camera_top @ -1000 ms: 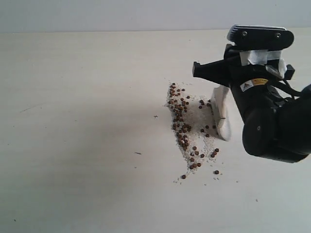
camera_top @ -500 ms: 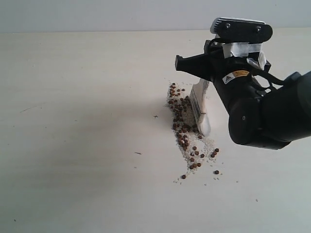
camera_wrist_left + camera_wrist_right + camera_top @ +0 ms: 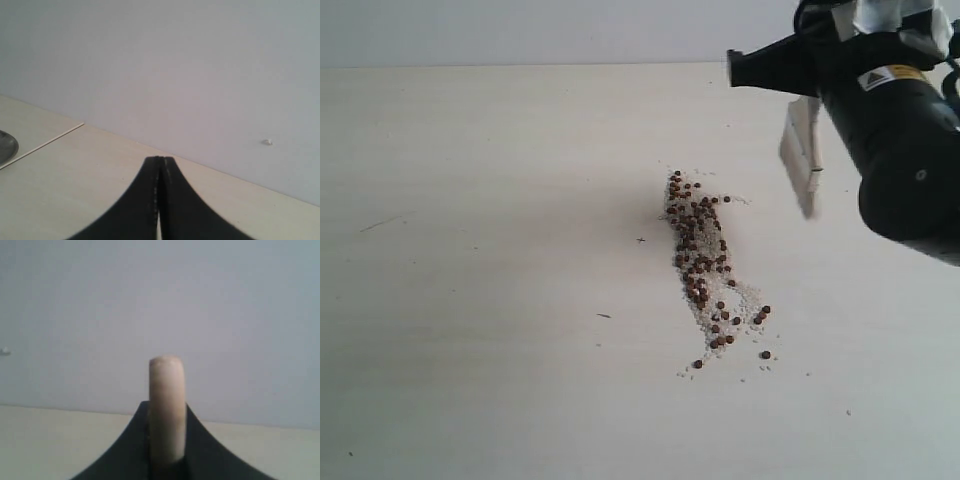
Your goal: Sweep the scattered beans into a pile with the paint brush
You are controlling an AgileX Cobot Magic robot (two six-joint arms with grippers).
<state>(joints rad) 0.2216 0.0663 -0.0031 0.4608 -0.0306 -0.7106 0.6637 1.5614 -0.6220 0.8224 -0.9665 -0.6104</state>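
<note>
The beans (image 3: 699,262) lie among whitish grains in a long narrow pile (image 3: 705,285) at the table's middle, with a few strays (image 3: 765,354) near its lower end. The paint brush (image 3: 802,158) hangs in the air up and to the right of the pile, pale bristles down and off the table. My right gripper (image 3: 788,72) is shut on its handle. In the right wrist view the light wooden handle (image 3: 166,390) stands up between the jaws of the right gripper (image 3: 166,409). My left gripper (image 3: 159,161) is shut and empty, away from the beans.
The pale tabletop (image 3: 480,300) stretches wide to the left of the pile, with a wall behind it. In the left wrist view a dark round object (image 3: 5,146) sits at the picture's edge beyond a seam in the table (image 3: 45,144).
The right arm swept the brush leftward through the beans, pushing the right-hand ones into the strip, then lifted it up and to the right, off the table.
</note>
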